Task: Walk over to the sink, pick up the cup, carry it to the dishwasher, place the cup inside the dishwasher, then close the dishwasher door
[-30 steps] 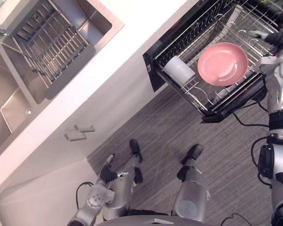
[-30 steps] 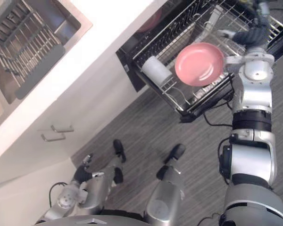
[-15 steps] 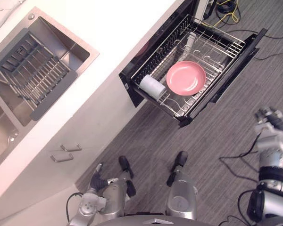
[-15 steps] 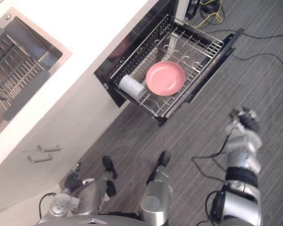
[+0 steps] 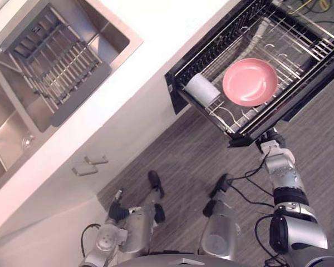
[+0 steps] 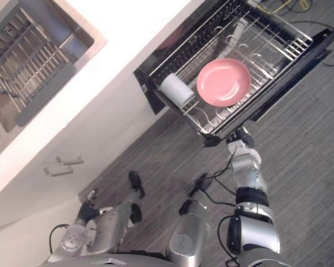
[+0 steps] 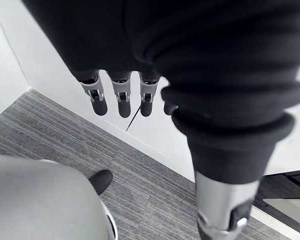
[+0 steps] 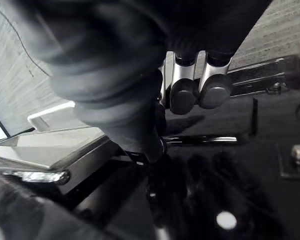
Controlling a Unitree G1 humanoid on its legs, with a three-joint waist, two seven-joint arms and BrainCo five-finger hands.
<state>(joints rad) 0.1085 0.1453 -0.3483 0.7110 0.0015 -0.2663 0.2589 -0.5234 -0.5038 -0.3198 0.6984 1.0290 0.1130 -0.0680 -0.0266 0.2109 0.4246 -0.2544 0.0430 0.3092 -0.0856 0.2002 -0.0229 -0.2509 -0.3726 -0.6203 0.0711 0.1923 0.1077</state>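
Grey striped floor (image 5: 189,150) runs along a white cabinet (image 5: 134,123) with two bar handles (image 5: 97,159), under a white counter (image 5: 156,55) that crosses the view slantwise

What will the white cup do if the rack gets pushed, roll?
The cup lies on its side, so it could roll a little. The rack wires beside it would probably catch it. It looks hard, so knocking the pink plate might chip it.
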